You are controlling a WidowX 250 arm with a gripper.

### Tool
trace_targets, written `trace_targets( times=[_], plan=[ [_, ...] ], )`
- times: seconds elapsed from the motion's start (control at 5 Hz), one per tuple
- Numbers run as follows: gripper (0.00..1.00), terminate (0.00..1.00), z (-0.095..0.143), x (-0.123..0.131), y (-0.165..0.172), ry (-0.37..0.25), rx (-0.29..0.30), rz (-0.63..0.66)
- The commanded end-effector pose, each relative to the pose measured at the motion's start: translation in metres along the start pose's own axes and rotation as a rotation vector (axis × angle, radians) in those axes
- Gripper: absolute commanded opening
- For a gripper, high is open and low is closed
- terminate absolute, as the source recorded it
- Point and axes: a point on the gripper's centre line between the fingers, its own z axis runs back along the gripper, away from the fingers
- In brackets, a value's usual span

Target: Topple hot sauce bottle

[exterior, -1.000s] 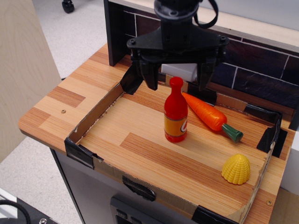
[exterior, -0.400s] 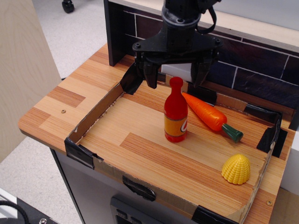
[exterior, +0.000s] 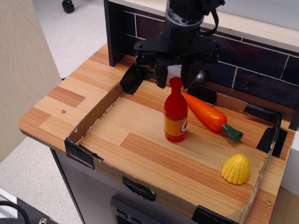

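Bottle point(exterior: 175, 112) upright, long axis vertical, cap just below gripper point(exterior: 173, 78); fingers narrowly apart, holding nothing.

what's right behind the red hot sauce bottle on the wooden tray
Behind the upright glossy red hot sauce bottle lies an orange toy carrot with a green stem; the bottle covers its tip. The black gripper hangs around the round cap, hiding the back wall there.

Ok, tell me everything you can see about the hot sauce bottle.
The hot sauce bottle is a small glossy red plastic toy with a round cap, narrow neck and an orange-yellow label. It stands upright on the wooden tray, just left of the carrot. The gripper hangs around its cap, fingers apart; contact is unclear.
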Motion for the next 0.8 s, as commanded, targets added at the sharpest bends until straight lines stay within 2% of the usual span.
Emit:
trace_targets(
  times=[0.0, 0.2, 0.4, 0.6],
  plan=[
    [0.00, 0.00, 0.013, 0.004, 0.001, -0.007, -0.019, 0.017],
    [0.00, 0.00, 0.027, 0.010, 0.021, 0.278, -0.055, 0.175],
    [0.00, 0.00, 0.028, 0.004, 0.043, 0.545, -0.007, 0.231],
    [0.00, 0.00, 0.013, 0.001, 0.061, 0.611, 0.086, 0.227]
  ],
)
